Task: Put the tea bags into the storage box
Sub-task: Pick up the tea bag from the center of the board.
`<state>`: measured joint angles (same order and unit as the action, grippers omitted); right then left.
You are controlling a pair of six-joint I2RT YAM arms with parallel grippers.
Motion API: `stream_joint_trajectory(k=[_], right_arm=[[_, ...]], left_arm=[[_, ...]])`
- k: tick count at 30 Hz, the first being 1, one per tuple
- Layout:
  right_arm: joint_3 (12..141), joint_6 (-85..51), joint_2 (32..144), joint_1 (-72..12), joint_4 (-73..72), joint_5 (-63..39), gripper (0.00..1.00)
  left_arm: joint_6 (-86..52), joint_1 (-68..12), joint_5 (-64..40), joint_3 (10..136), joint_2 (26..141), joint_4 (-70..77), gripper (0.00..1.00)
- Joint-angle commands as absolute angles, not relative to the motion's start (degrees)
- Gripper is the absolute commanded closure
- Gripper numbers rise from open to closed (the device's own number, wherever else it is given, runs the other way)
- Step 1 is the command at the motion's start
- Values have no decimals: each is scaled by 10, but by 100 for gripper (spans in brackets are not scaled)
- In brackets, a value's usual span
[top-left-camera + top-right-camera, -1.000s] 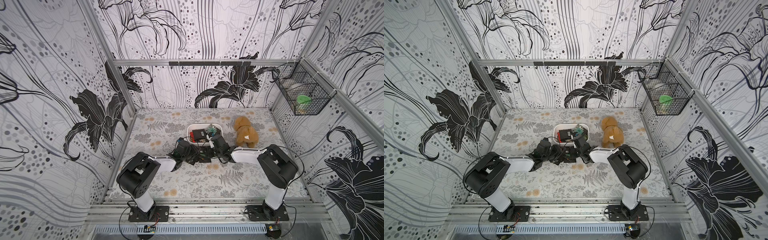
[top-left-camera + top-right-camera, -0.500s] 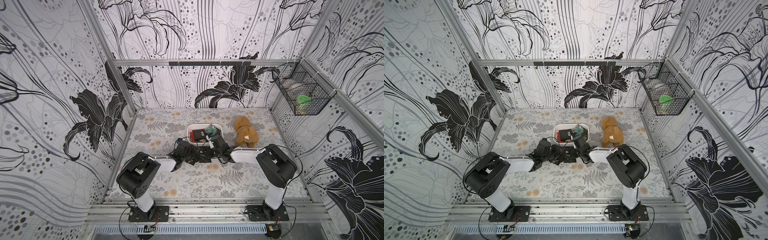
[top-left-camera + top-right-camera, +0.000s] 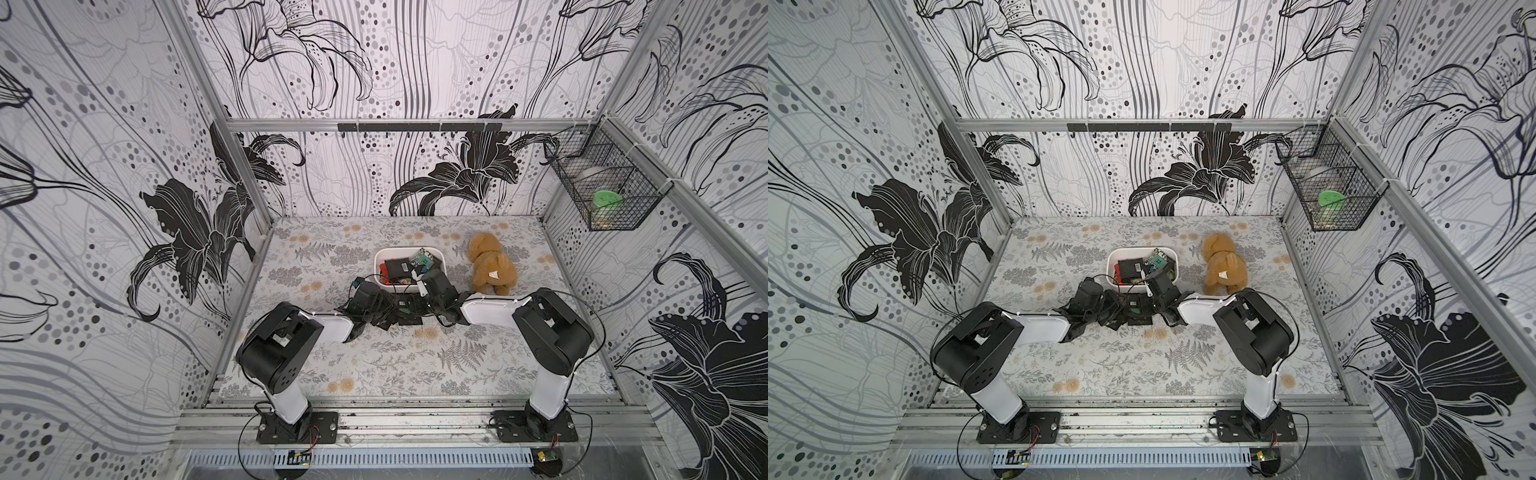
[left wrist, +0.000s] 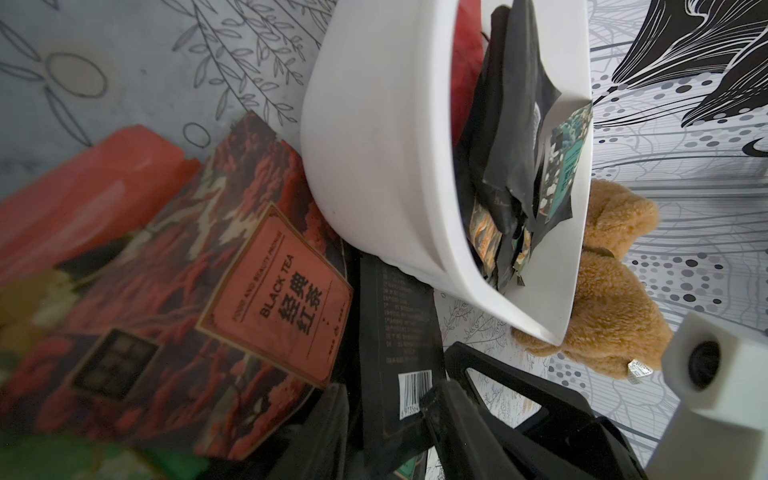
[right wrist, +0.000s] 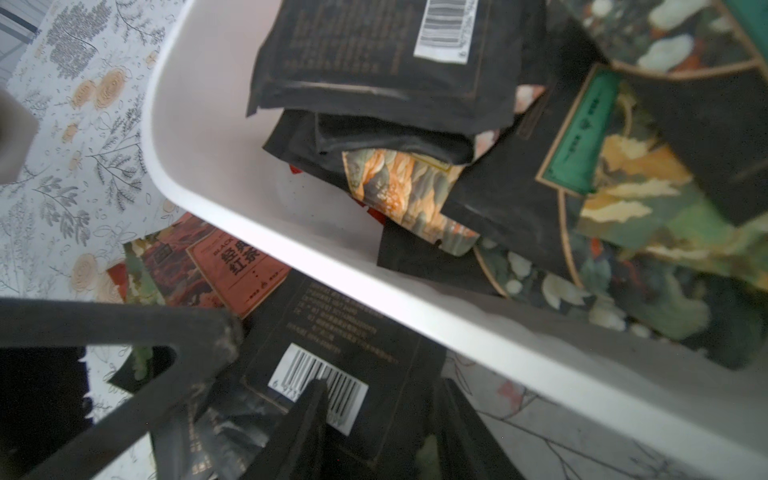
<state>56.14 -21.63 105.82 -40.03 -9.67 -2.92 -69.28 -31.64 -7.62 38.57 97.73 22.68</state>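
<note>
Right wrist: tea bags [image 5: 374, 54] piled in storage box [image 5: 353, 278], others outside rim.

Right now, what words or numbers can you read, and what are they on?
"BLACK TEA": orange label of the red tea bag outside the storage box.
"经典红茶": same label.
Small line along that label's edge: too small.
Barcode digits and print on the black tea bag: blurred.
Tag on the plush toy: too small.
Green label on a tea bag inside the box: blurred.
</note>
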Motion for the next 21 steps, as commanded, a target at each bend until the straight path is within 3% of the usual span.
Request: stream_joint_trajectory(k=[1, 13, 21], right_arm=[[574, -217, 1069, -397, -97, -38, 54], [574, -219, 1070, -397, -101, -47, 54], [573, -219, 1070, -397, -103, -48, 54]], left_arm=[[-695, -321, -80, 405, 991, 237, 60], [-703, -323, -88, 417, 1002, 262, 62], [-700, -323, -83, 427, 1010, 263, 71]])
